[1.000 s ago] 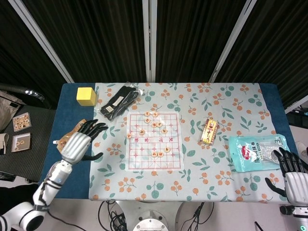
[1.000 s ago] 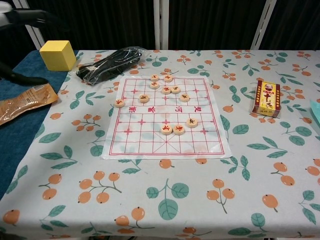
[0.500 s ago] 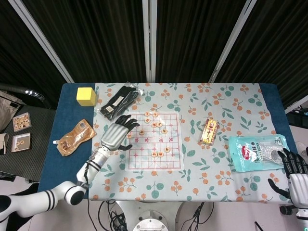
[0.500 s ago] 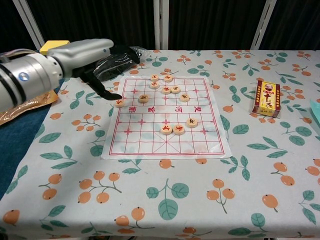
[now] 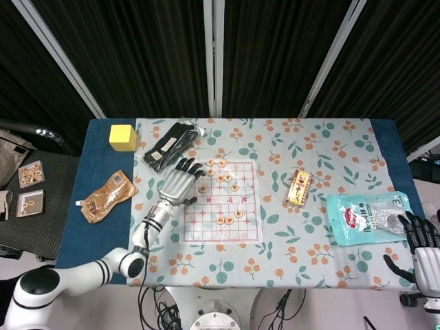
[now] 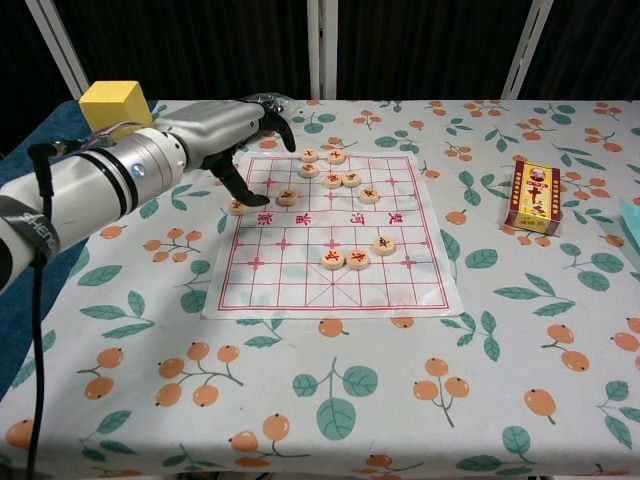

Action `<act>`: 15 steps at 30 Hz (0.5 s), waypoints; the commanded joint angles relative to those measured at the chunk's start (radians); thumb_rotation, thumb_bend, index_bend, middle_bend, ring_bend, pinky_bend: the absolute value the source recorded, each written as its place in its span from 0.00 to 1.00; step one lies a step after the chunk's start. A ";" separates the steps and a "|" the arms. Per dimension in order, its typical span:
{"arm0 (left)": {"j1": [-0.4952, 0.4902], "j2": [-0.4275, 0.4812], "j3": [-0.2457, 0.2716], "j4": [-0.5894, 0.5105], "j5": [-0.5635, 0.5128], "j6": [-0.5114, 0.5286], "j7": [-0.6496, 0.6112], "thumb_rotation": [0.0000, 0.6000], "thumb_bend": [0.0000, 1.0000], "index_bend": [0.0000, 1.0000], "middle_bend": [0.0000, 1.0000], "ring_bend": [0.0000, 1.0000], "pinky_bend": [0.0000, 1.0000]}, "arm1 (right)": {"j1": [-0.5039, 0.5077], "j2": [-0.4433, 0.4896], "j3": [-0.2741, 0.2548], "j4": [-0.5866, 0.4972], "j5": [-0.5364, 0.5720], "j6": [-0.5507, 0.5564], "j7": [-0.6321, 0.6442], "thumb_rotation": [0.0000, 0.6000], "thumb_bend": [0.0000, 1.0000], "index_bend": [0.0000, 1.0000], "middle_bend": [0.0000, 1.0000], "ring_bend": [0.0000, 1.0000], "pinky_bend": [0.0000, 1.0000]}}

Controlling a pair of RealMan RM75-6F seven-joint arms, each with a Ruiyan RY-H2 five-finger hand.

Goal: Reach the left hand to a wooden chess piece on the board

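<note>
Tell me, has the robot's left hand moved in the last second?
Yes. The left hand swung right from the brown pouch to the chess board's left edge.

I've swung my left hand (image 5: 179,184) in over the chessboard's (image 5: 221,203) left edge (fingers spread, above the pieces).

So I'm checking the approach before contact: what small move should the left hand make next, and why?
Probably lower the left hand a little toward the round wooden chess piece just inside the red-lined board's left edge. The thumb tip already hangs just left of it, fingers spread, nothing held.
</note>
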 commanded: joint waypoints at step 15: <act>-0.050 -0.101 0.013 0.181 -0.012 -0.045 -0.107 1.00 0.28 0.34 0.14 0.00 0.07 | 0.004 0.005 0.010 -0.008 0.007 -0.001 0.012 1.00 0.27 0.00 0.00 0.00 0.00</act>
